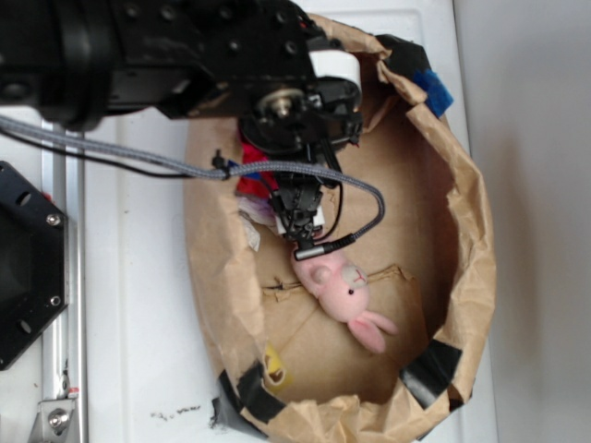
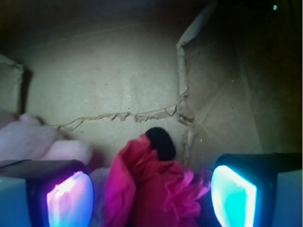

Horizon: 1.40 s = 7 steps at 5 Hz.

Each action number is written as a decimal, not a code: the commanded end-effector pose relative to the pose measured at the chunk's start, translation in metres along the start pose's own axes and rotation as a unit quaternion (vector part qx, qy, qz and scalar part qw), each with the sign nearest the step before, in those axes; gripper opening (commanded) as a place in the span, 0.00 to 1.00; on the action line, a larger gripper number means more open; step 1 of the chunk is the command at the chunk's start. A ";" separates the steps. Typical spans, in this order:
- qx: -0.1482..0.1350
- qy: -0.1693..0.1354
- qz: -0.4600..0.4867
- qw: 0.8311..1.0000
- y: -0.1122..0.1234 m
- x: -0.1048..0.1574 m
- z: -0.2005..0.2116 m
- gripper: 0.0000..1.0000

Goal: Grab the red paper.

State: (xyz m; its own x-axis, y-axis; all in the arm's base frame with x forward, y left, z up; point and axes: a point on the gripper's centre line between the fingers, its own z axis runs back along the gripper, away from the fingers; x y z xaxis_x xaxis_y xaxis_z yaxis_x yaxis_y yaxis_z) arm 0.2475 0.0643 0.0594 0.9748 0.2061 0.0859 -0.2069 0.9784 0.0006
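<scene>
While the arm hangs over the bag:
Pincer: one, spread wide, pads either side of the paper, not closed on it.
Red paper: one wad, between the pads at 6 o'clock.
Pink plush bunny: one, at 8 o'clock inside the brown paper bag.
Bench: white.

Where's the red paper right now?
In the wrist view the red paper sits low and centre, between the open gripper fingers, on the brown bag's floor. In the exterior view only a red edge shows beneath the arm.
</scene>
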 end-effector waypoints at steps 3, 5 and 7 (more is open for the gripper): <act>-0.001 0.002 0.015 1.000 0.006 0.019 0.001 0.00; -0.006 0.001 0.017 1.000 0.007 0.019 0.002 0.00; -0.013 0.003 0.015 1.000 0.004 0.019 0.006 0.00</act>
State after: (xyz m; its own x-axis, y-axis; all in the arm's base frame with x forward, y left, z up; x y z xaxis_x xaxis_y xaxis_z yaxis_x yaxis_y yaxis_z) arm 0.2536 0.0596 0.0497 0.9748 0.2222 0.0211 -0.2215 0.9747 -0.0308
